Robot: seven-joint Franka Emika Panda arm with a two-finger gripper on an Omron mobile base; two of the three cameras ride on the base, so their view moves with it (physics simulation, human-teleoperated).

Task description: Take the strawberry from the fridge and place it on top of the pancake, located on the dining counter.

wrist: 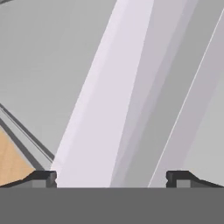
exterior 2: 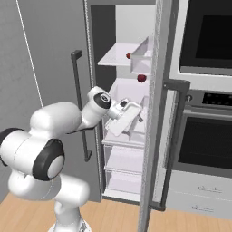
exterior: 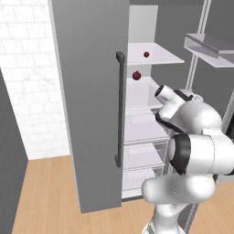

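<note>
Fridge point(exterior: 91, 105) open, arm reaching inside. On the upper shelf, strawberry point(exterior: 146, 54); just below, rounder dark-red fruit point(exterior: 136, 75). From the right base: oven point(exterior 2: 206, 136) beside the fridge. From the hand: gripper point(wrist: 111, 178) fingers spread wide, holding nothing.

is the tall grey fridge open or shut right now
Open. The tall matte grey fridge has its right door swung wide, baring white shelves with the tiny red strawberry and clear drawers below.
</note>
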